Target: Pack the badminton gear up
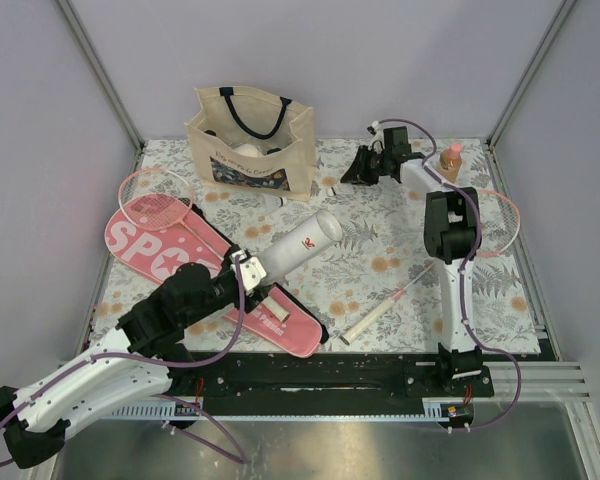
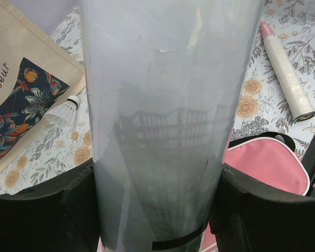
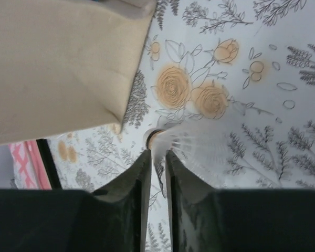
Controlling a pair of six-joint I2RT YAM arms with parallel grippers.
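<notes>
Your left gripper point(image 1: 251, 268) has its jaws clamped around the long white tube point(image 1: 305, 243), near its lower end. The tube's long axis runs diagonally from the jaws toward the far right, and its open mouth faces that way too. It sits above the pink SPORT case point(image 1: 170, 250), which lies flat on the desk point(image 1: 380, 230) with its long axis running far-left to near-right. Your right gripper point(image 3: 157, 155) is beside the beige tote's right end. Its jaws are drawn narrow at the cork end of a shuttlecock point(image 3: 194, 147), whose skirt fans out to the right in the wrist view. You cannot tell whether they pinch it.
</notes>
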